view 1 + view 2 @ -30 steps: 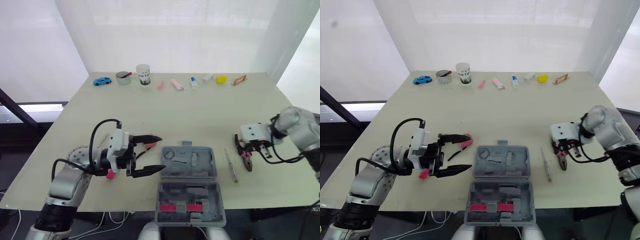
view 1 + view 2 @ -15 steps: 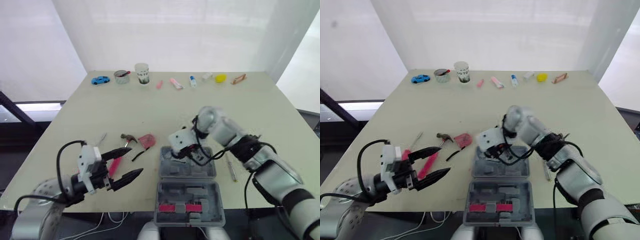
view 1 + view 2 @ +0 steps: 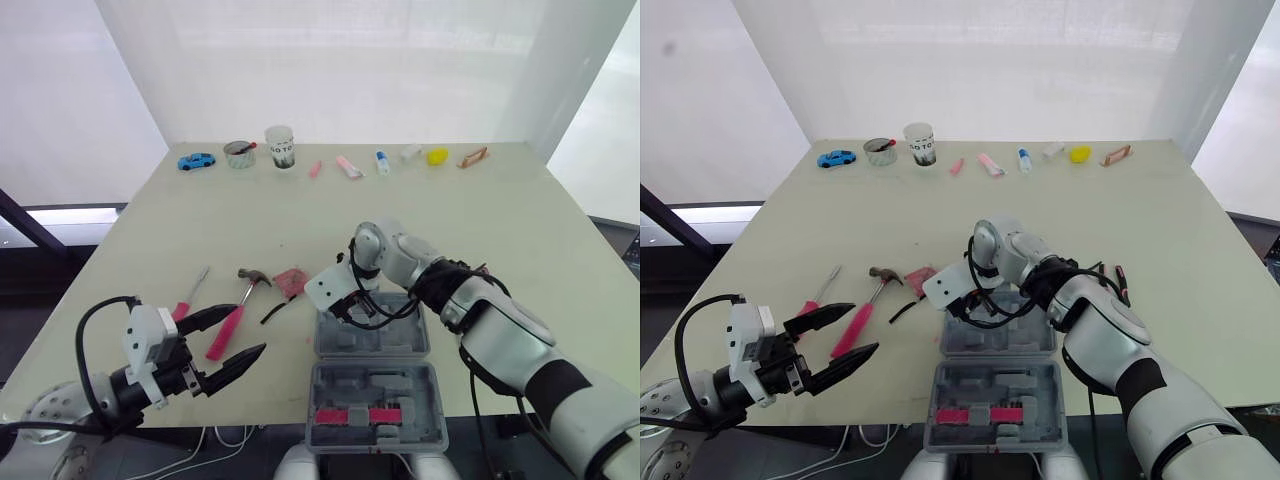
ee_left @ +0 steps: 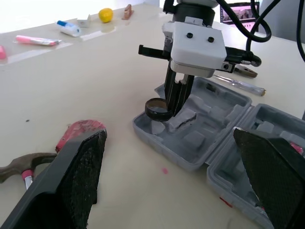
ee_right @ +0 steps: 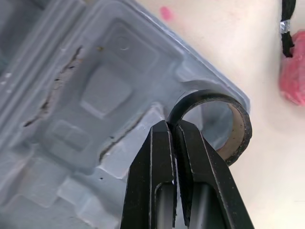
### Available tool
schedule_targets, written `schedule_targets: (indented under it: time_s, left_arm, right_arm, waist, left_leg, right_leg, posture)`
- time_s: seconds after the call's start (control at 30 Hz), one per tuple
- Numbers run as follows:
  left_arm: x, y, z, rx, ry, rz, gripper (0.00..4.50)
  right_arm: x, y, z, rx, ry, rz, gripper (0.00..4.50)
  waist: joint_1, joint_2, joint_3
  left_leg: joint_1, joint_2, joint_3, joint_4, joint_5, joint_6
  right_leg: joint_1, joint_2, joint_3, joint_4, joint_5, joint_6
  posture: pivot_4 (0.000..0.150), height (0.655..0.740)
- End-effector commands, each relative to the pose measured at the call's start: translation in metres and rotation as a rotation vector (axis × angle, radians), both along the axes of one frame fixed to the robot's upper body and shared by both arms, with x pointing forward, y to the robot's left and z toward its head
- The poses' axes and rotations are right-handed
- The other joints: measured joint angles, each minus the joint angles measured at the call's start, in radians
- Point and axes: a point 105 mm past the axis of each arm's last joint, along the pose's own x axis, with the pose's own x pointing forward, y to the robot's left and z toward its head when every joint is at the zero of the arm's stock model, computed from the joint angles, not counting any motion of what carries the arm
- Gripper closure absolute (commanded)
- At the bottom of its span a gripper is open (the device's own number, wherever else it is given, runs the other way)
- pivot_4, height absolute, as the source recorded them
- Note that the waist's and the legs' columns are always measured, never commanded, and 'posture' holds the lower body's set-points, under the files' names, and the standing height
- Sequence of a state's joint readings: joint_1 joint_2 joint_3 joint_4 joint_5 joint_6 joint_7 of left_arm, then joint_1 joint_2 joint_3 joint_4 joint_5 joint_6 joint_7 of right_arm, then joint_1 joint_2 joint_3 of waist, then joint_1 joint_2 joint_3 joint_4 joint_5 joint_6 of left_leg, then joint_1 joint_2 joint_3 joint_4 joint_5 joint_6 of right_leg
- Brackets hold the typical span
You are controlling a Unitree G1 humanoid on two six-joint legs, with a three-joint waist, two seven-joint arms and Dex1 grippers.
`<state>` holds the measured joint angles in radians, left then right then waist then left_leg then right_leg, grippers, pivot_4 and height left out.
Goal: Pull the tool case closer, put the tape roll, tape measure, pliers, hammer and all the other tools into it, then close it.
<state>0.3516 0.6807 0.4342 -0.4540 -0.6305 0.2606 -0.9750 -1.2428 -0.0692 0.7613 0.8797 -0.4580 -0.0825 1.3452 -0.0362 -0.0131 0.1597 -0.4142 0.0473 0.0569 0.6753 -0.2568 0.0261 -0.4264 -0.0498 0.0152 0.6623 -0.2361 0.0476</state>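
Observation:
The grey tool case (image 3: 402,342) lies open at the table's near edge. My right gripper (image 3: 345,314) hangs over its left corner, shut on the rim of a black tape roll (image 5: 217,121) that sits at the tray's corner (image 4: 157,109). My left gripper (image 3: 237,338) stands open and empty near the front left edge. Between it and the case lie a pink-handled hammer (image 3: 237,305) and a pink tape measure (image 3: 291,281); a red screwdriver lies beyond the gripper's far finger. Pliers (image 4: 244,71) and a second screwdriver (image 4: 238,85) rest beyond the case on its right.
Along the far edge stand a blue toy car (image 3: 197,161), a tin (image 3: 239,154), a paper cup (image 3: 279,146), several small tubes and a yellow object (image 3: 437,156). Bare tabletop lies between that row and the tools.
My right gripper has swung from the pliers on the right across to the case's left corner and now holds the tape roll. My left gripper has drawn back toward the near edge.

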Motion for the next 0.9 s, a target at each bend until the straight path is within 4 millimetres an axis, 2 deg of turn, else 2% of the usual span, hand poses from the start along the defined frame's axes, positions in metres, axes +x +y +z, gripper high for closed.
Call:
schedule_targets:
  time_s: [0.03,0.37,0.67,0.9]
  left_arm:
    - [0.000,0.002,0.011,0.008,-0.042,0.009,0.00]
    - [0.006,0.003,0.010,0.008,-0.044,0.019,0.00]
    - [0.007,0.002,0.010,0.007,-0.039,0.018,0.00]
    - [0.006,0.003,0.009,0.008,-0.033,0.018,0.00]
  right_arm:
    - [0.003,0.010,0.010,0.023,-0.048,0.036,4.43]
    - [-0.001,0.013,0.001,0.025,-0.054,0.069,4.43]
    - [-0.001,0.020,0.006,0.073,-0.061,0.070,4.43]
    - [-0.003,0.019,0.003,0.064,-0.040,0.075,4.43]
  waist:
    - [-0.002,0.000,0.000]
    - [-0.005,0.000,0.000]
    - [-0.005,0.000,0.000]
    - [-0.005,0.000,0.000]
  left_leg:
    - [0.000,0.000,0.000,0.000,0.000,0.000]
    - [0.000,0.000,0.000,-0.001,0.000,0.000]
    - [0.000,0.000,0.000,-0.001,0.000,0.000]
    - [0.000,0.000,0.000,-0.002,0.000,0.000]
  right_leg:
    - [0.000,0.000,0.000,0.000,0.000,0.000]
    - [-0.001,0.000,0.000,0.000,0.000,0.000]
    - [-0.001,0.000,0.000,0.000,0.000,0.000]
    - [-0.001,0.000,0.000,0.000,0.000,0.000]
  posture:
    - [0.150,0.7400]
    - [0.150,0.7400]
    - [0.150,0.7400]
    - [0.150,0.7400]
